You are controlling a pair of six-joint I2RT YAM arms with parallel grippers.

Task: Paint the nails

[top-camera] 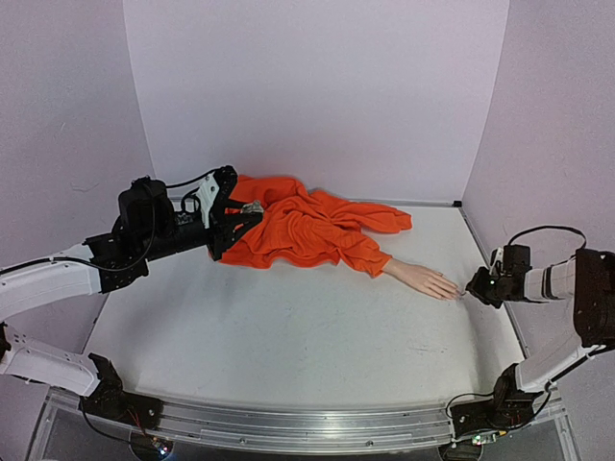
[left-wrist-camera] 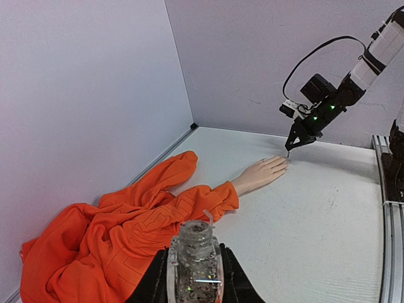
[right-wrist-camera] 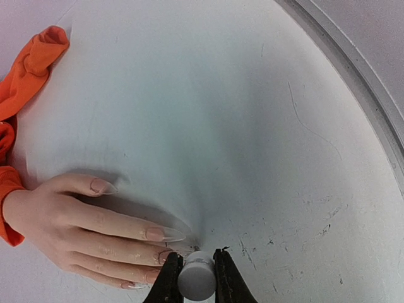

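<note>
The right claw is closed narrow on a small white cap, with one finger at each side of it. Just beyond its tips, a little to the left, are the nails of the mannequin hand. The hand rests palm down on the tabletop, and its fingers point toward this claw. The nails are long, pointed and glossy. The closest one is almost at the tips of the claw, but I cannot tell if anything touches it, because any brush under the cap is hidden.

I judge the nails to be hard, smooth and very small, so they are not a thing to grip. Only a soft brush tip should meet them, with light pressure, going from the root to the point. The hand looks stiff and is probably light, so a push from the side could slide it on the tabletop. If it needs holding, the wrist seems the better place; it is farther behind the fingers, where the orange sleeve begins.

Far from this claw, across the tabletop, the left claw holds a clear bottle upright, with glittery contents. It may spill if tilted.
</note>
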